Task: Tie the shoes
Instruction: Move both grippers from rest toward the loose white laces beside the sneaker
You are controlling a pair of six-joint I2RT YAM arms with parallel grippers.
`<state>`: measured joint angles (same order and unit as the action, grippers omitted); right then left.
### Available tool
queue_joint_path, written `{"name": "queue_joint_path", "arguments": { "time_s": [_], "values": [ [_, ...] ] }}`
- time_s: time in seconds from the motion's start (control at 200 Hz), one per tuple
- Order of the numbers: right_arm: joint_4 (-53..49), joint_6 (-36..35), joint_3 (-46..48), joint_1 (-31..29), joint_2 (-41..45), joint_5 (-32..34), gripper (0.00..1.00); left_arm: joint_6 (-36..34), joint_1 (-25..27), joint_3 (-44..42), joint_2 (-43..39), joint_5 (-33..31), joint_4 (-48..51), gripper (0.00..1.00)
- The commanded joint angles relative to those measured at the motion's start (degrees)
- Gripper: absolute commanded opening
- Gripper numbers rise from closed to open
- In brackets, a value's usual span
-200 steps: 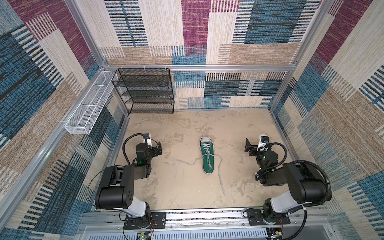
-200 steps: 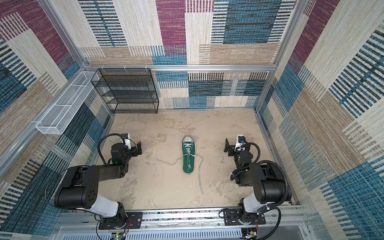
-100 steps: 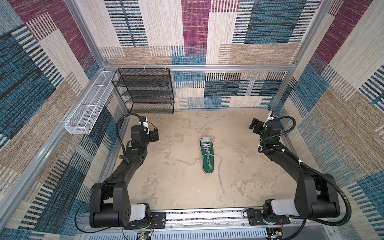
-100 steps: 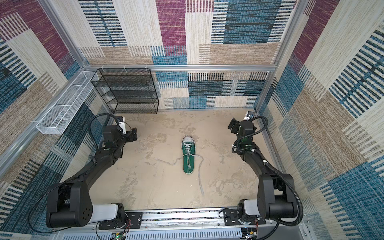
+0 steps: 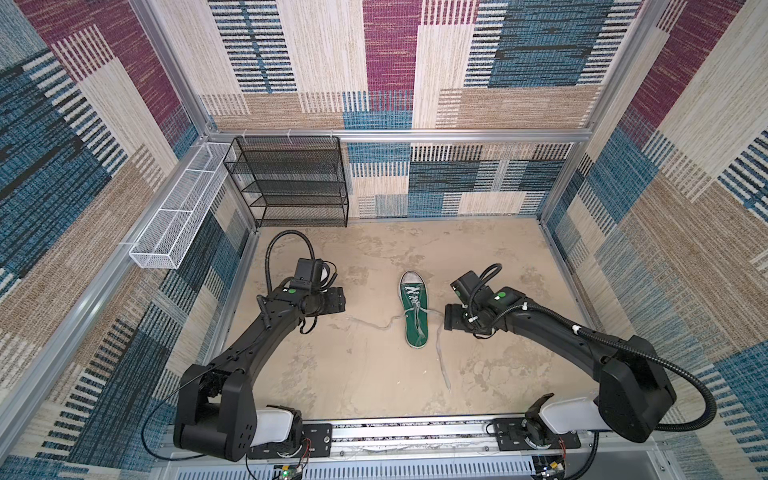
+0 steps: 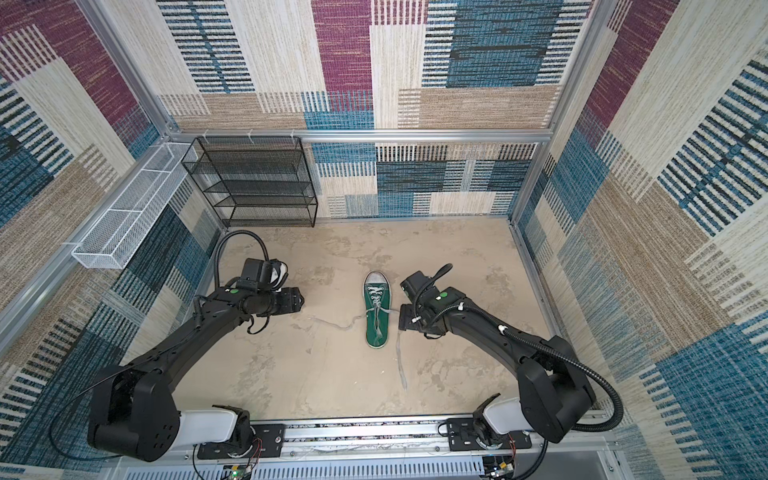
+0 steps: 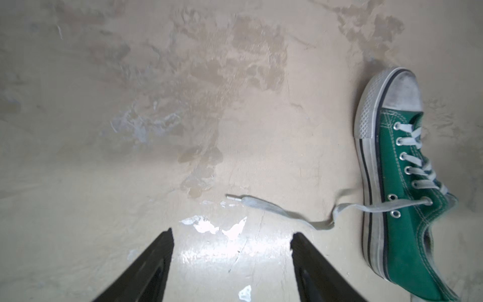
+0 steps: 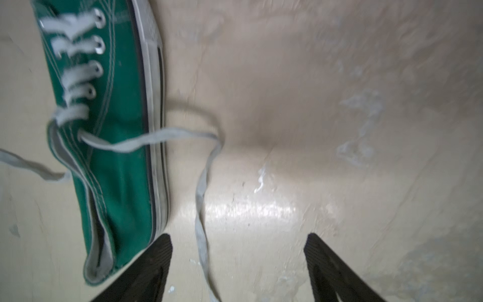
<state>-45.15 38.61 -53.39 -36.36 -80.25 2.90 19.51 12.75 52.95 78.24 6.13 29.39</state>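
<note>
green shoe point(image 5: 413, 309) lies untied; left gripper point(image 7: 231, 232) and right gripper point(image 8: 237, 238) sit either side of it, both spread wide.

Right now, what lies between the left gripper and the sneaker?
Only one loose lace, trailing from the sneaker across the otherwise bare floor, its tip short of the left gripper. The left wrist view shows it clearest.

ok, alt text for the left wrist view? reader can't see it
A green canvas sneaker with a white toe cap sits untied on a mottled beige floor, one loose whitish lace trailing from an eyelet across the floor. The left gripper is open, its two black fingers apart with nothing between them, not touching the lace.
</note>
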Motion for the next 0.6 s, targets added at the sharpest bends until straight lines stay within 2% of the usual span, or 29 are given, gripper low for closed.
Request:
{"name": "queue_joint_path", "arguments": {
  "time_s": [0.0, 0.11, 0.2, 0.401, 0.596],
  "values": [
    [-3.1, 3.7, 0.8, -3.4, -0.5, -5.4, 0.73, 3.4, 1.1, -0.1, 1.1, 2.7, 2.2, 0.72],
    [-1.3, 3.7, 1.8, -7.0, -1.1, -8.0, 0.61, 4.2, 2.2, -0.8, 1.6, 2.6, 2.1, 0.71],
    [0.3, 3.2, 2.2, -9.1, -2.6, -10.3, 0.57, 4.4, 2.4, -0.9, 2.4, 2.6, 2.1, 0.71],
    [0.2, 3.5, 1.6, -9.9, -7.0, -8.9, 0.42, 5.7, 2.8, -0.5, 4.7, 3.7, 2.1, 0.69],
    [-1.6, 2.5, 1.4, -9.9, -10.1, -7.7, 0.33, 6.0, 4.3, 0.4, 7.0, 2.9, 2.1, 0.67]
  ]
}}
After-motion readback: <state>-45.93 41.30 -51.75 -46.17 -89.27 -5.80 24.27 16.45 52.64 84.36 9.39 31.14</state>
